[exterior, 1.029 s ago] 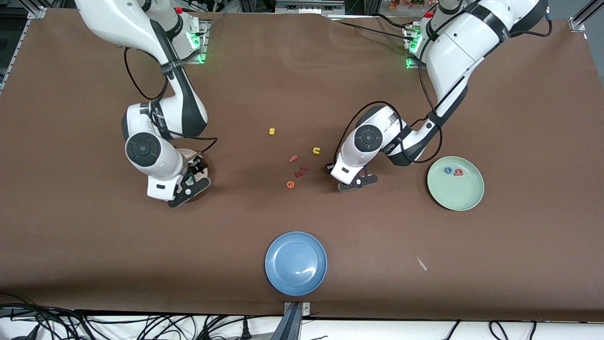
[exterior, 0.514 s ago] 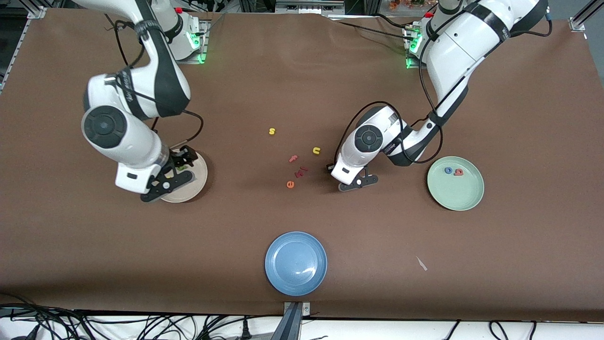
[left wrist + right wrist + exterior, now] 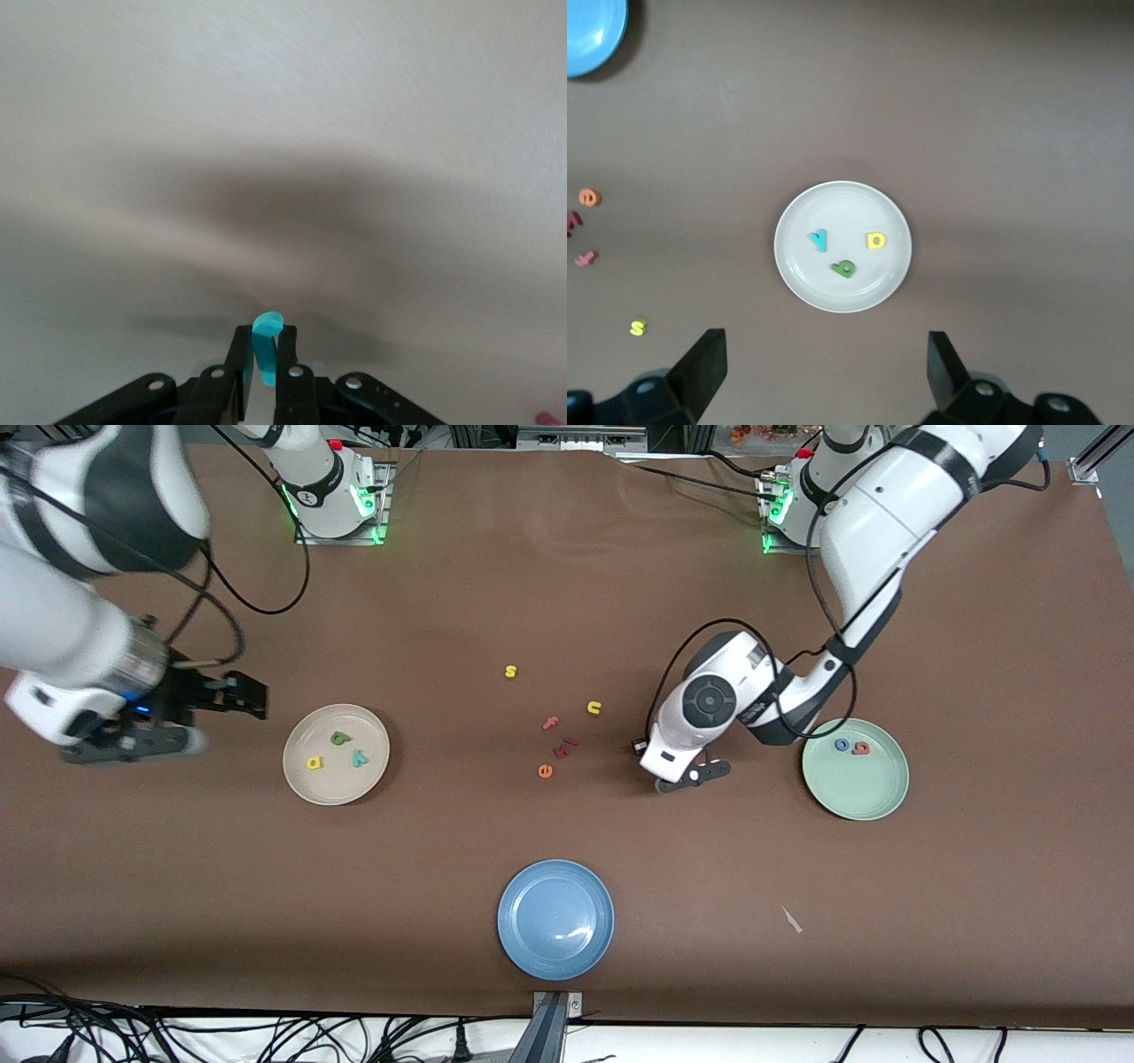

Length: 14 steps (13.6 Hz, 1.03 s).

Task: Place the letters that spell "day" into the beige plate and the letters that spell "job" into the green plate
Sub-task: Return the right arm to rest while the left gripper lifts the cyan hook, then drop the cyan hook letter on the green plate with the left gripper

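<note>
Three plates, eleven foam letters

Plates: beige plate (image 3: 297,775), green plate (image 3: 855,793), blue plate (image 3: 555,948). Three letters (image 3: 339,738) in beige, two letters (image 3: 842,745) in green, five loose letters (image 3: 551,723) (farther than the blue plate), one teal letter (image 3: 267,320) pinched in the left gripper (image 3: 264,341).

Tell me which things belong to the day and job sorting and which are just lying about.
Job: beige plate, green letter, yellow letter, teal y; green plate, blue o, salmon b; teal j, pinched by left gripper.
Lying about: yellow s, yellow u, salmon f, orange e, blue plate.
</note>
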Tool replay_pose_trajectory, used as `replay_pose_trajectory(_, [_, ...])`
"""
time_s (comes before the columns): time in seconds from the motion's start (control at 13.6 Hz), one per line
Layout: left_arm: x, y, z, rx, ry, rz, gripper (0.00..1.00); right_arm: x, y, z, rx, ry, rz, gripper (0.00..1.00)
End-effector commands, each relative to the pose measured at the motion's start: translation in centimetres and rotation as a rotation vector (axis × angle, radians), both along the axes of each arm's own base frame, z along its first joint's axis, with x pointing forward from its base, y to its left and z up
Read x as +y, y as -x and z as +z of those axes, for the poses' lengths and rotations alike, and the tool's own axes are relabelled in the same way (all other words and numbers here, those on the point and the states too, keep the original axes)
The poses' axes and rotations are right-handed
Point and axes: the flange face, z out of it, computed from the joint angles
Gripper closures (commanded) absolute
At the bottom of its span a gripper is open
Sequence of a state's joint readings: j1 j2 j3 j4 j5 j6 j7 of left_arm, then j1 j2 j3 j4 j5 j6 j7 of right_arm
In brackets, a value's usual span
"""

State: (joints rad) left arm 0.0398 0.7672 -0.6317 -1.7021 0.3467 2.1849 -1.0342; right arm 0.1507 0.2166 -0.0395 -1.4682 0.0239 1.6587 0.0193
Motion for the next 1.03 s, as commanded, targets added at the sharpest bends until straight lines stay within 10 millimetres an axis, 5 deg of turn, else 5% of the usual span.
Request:
replay_pose_trajectory(0.0, [5.9,-2.1,6.2,0.028,0.039,-0.005,1.0,-2.4,5.6,2.4,0.001,-0.005,-0.051,0.0])
replay_pose_trajectory(0.07, [8.5,-2.6,7.6,0.06,0.055,-0.015,1.0,-4.1,7.4,2.4,0.001,-0.004,-0.086,0.0])
replay_pose_trajectory(0.22, [14.7,-3.1,8.5,0.143,0.052,-0.047,1.0,-5.2,7.8,2.5,-0.031,-0.013,-0.101,0.0])
replay_pose_trajectory(0.51, [25.7,-3.5,6.1,0.237,0.065,-0.096,1.0,-4.7,7.7,4.2,-0.053,0.015,-0.072,0.0])
replay_pose_trajectory(0.73, [30.3,-3.9,2.5,0.25,0.054,-0.104,1.0,-3.9,7.2,5.1,-0.038,0.003,-0.074,0.0])
replay_pose_trajectory(0.96, [31.7,-4.4,0.1,0.219,0.029,-0.118,1.0,-3.6,7.6,5.0,-0.011,0.005,-0.076,0.0])
